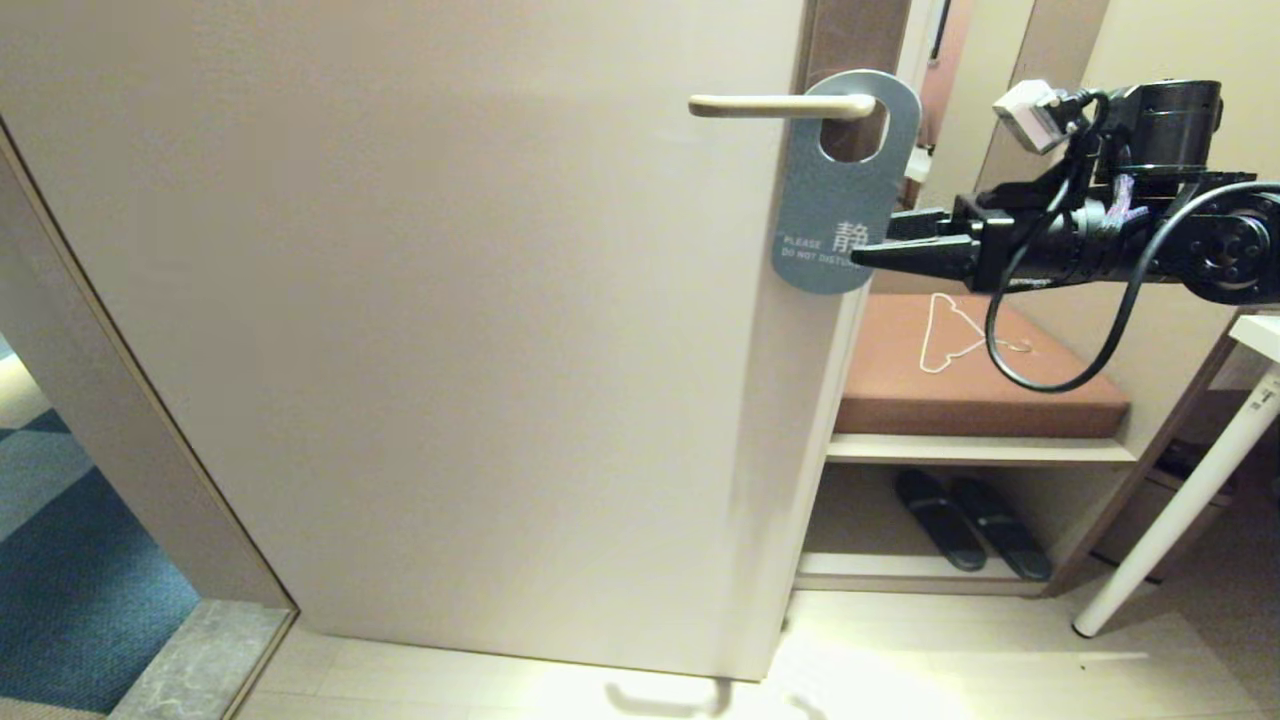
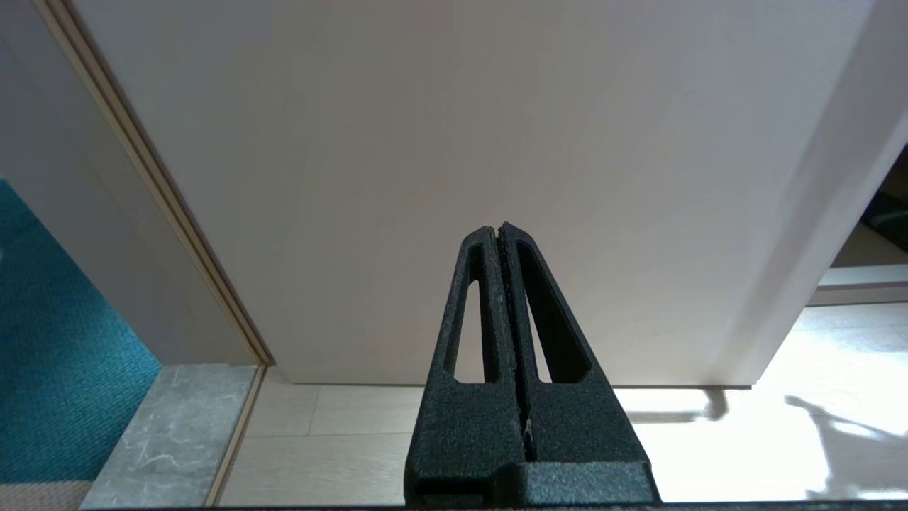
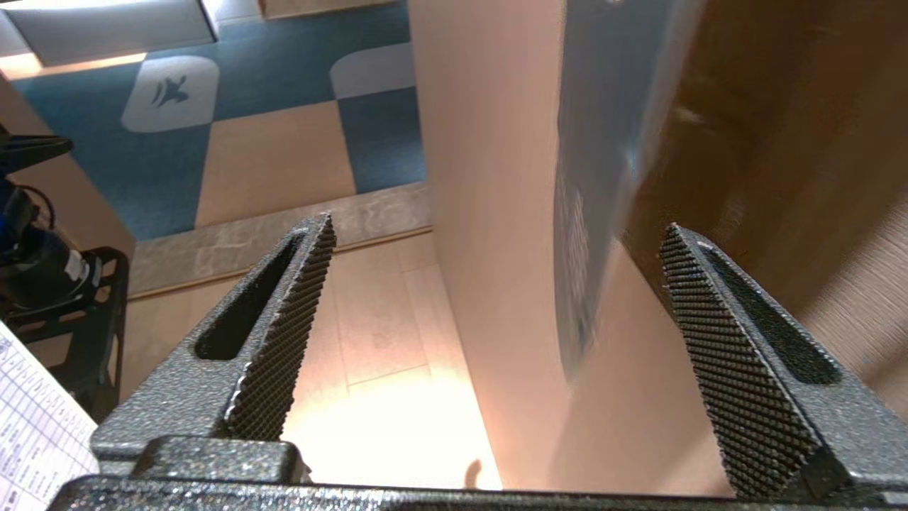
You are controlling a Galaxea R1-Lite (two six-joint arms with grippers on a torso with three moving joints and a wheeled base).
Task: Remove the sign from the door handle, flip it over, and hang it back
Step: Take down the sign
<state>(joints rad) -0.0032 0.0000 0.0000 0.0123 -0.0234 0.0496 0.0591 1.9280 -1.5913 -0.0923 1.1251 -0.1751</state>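
The sign (image 1: pixel 838 205) hangs by its oval hole on the door handle (image 1: pixel 780 105), a beige lever on the cream door (image 1: pixel 450 300). Its blue-grey "PLEASE DO NOT DISTURB" face shows. My right gripper (image 1: pixel 880 245) reaches in from the right at the sign's lower right edge and is open. In the right wrist view the sign (image 3: pixel 596 177) appears edge-on between the wide-apart fingers of the right gripper (image 3: pixel 496 227), touching neither. My left gripper (image 2: pixel 496 228) is shut on nothing, low in front of the door's lower part; the head view does not show it.
Right of the door stands a bench with a brown cushion (image 1: pixel 980 400), a white wire hanger (image 1: pixel 945 335) on it and dark slippers (image 1: pixel 970 520) beneath. A white table leg (image 1: pixel 1180 510) is at the far right. Blue carpet (image 1: pixel 60 560) lies beyond the doorway at left.
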